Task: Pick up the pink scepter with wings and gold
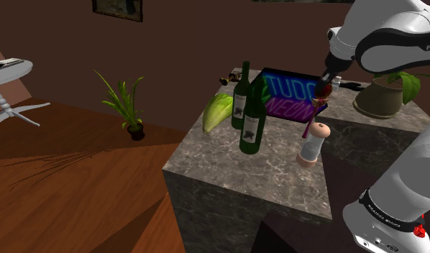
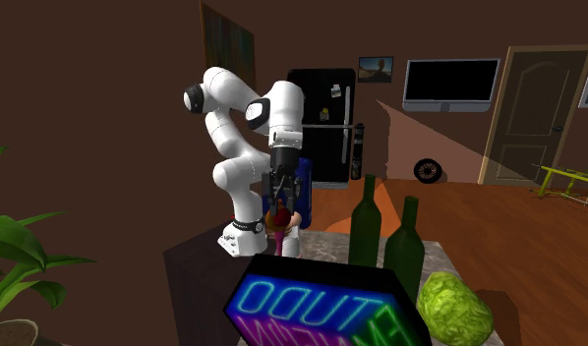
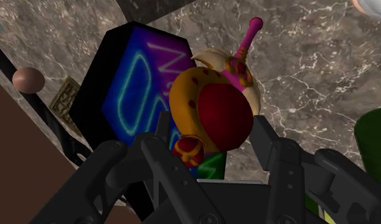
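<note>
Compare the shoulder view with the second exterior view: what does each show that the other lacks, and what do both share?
Shoulder view, not the other: a white table and a plant on the floor. Second exterior view, not the other: a black fridge, a wall screen and a door. Both: the gripper clasping the scepter, two green bottles, the lettuce and the neon sign on the marble counter.

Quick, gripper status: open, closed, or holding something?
The gripper is closed, holding the scepter by its red and gold head.
</note>
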